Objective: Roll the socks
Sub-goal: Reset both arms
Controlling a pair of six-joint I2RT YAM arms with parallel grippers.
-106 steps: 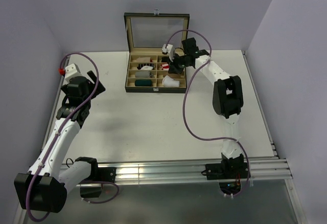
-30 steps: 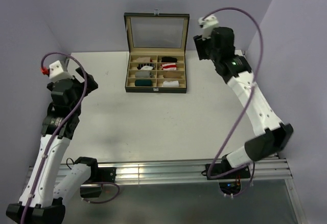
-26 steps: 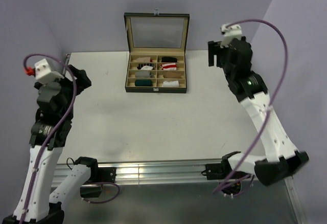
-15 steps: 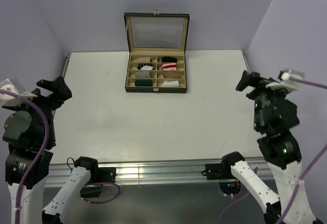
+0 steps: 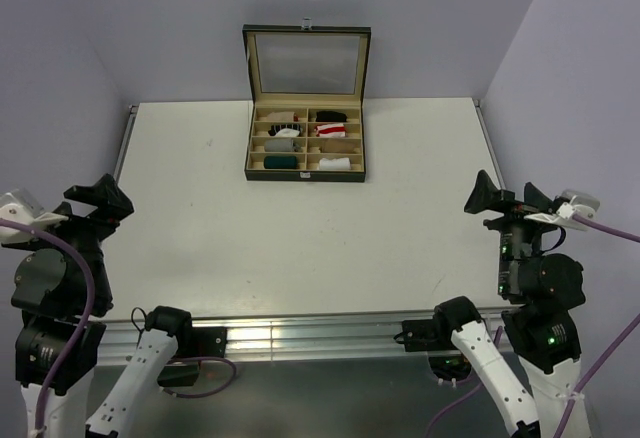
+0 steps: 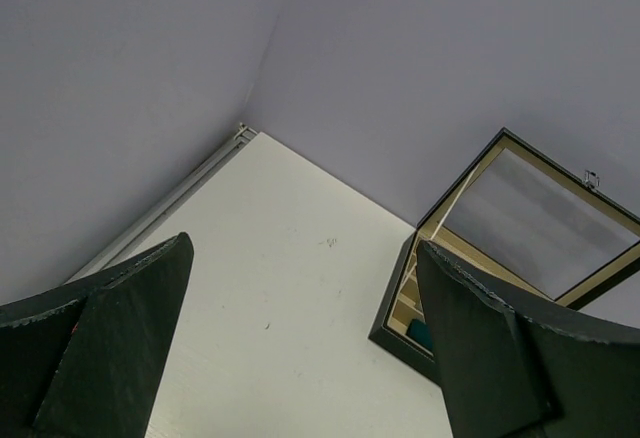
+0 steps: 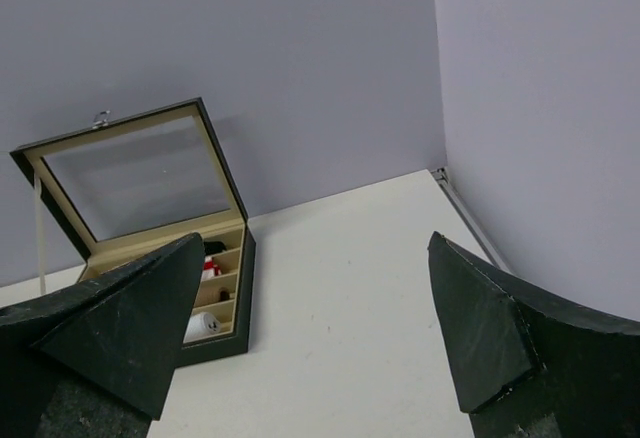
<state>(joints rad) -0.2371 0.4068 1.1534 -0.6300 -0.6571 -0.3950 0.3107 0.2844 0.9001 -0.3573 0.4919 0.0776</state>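
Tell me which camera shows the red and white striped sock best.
Top external: the striped sock lies in plain sight, seen from above. Right wrist shows only a small, low-angle glimpse of it; left wrist shows none.

We count one open case (image 5: pixel 305 171) at the table's (image 5: pixel 300 248) far edge: eight compartments, about one rolled sock (image 5: pixel 331 130) each, in various colours. Two grippers: left gripper (image 5: pixel 102 201), right gripper (image 5: pixel 505 198).

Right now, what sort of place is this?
Probably a robotics lab test cell: a white table boxed in by plain lavender walls, arms bolted to an aluminium rail, and one compartment box of small socks.
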